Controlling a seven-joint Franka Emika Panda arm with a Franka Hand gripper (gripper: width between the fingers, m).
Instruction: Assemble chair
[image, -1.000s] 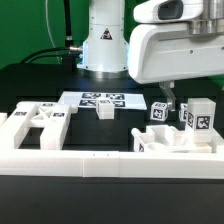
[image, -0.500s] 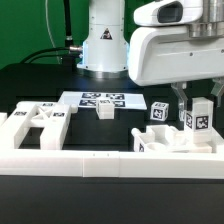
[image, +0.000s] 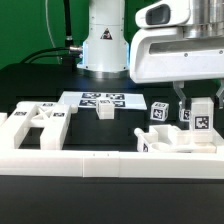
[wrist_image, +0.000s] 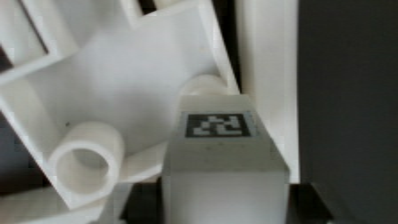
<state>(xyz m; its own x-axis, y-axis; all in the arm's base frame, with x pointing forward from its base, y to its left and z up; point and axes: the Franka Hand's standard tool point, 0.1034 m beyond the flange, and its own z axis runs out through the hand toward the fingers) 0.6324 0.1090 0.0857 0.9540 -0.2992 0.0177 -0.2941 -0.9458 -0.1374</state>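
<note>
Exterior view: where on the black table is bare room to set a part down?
Bare black table between the white slotted panel and the tagged white cube, behind the long white rail. Crowded around the gripper on the exterior view's right.

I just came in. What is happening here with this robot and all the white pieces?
One robot arm is putting a chair together from white tagged parts. Its gripper is shut on an upright square leg at the exterior view's right, beside a small cube and near a flat panel. The leg has not been lifted. A slotted panel lies at the exterior view's left, and a small block sits by the marker board.
</note>
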